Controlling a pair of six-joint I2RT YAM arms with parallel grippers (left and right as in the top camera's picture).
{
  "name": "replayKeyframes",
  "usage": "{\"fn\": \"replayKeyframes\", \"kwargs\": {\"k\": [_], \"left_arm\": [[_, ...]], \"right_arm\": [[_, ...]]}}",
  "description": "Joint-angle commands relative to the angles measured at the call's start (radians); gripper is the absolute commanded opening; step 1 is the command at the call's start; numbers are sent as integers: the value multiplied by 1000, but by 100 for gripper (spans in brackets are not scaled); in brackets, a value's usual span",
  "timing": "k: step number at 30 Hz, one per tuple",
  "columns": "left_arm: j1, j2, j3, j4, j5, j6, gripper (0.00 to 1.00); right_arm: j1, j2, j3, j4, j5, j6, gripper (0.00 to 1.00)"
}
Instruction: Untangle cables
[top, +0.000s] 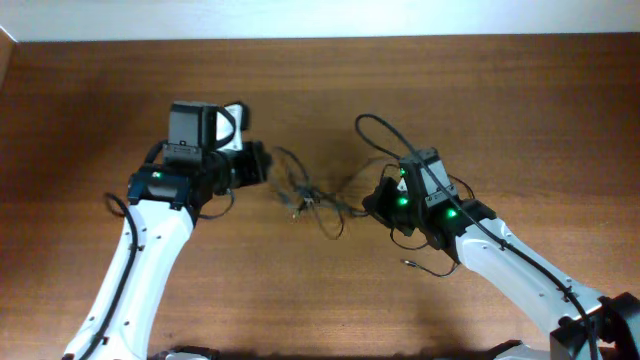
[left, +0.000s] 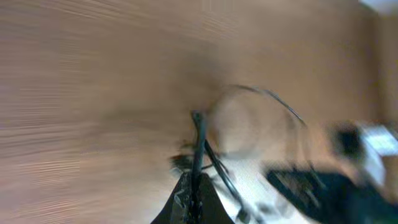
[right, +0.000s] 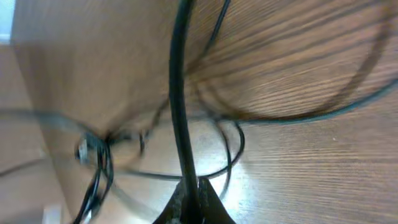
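The left end effector (left: 194, 186) and right end effector (right: 189, 198) each pinch a strand of the cables (top: 315, 200), which hang knotted between them above the desk (top: 520, 90), so a slow, low outward pull probably loosens them best.

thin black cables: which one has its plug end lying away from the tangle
The thin black cable whose plug end lies alone beside the right arm; the others bunch in the central knot.
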Motion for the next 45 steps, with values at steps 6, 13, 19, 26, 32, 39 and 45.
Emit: {"fn": "replayKeyframes", "kwargs": {"k": [6, 13, 19, 26, 32, 39, 45], "left_arm": [[7, 18, 2, 4, -381, -87, 0], [5, 192, -5, -202, -402, -87, 0], [5, 290, -5, -229, -465, -68, 0], [5, 290, -5, -262, -633, -72, 0], [5, 290, -7, -262, -568, -118, 0], [2, 290, -10, -250, -441, -121, 5], [-9, 290, -11, -235, -413, -121, 94]], "right_arm": [[4, 2, 1, 97, -335, -322, 4], [2, 2, 1, 207, -324, -321, 4], [2, 2, 1, 146, -188, -322, 4], [2, 2, 1, -205, 294, -323, 5], [-3, 2, 1, -241, 446, -323, 24], [-134, 2, 1, -150, 9, -324, 74], [-38, 4, 1, 84, -152, -311, 81]]}}
